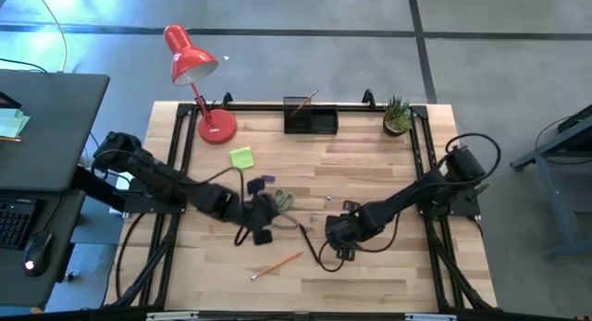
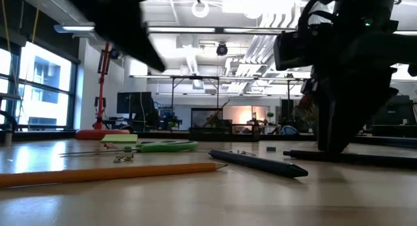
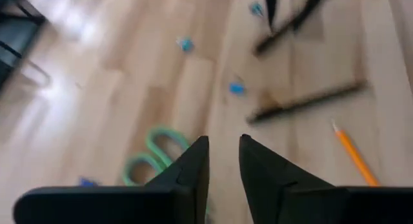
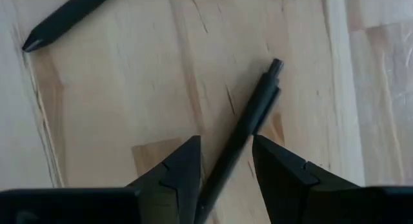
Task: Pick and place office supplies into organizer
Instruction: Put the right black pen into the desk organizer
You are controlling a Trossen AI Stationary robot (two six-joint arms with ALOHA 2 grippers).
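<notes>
Pale plank tabletop [image 4: 116, 88], slim matte pen [image 4: 248, 124]

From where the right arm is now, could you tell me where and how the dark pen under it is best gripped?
Grip the pen mid-barrel, coming straight down. It lies flat on the table, and the open right pincer already straddles its slim barrel, so the fingers can close across it.

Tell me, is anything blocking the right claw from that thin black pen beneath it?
Nothing visible: the thin black pen lies on the bare wooden table, running between the right gripper and its open fingers.
</notes>
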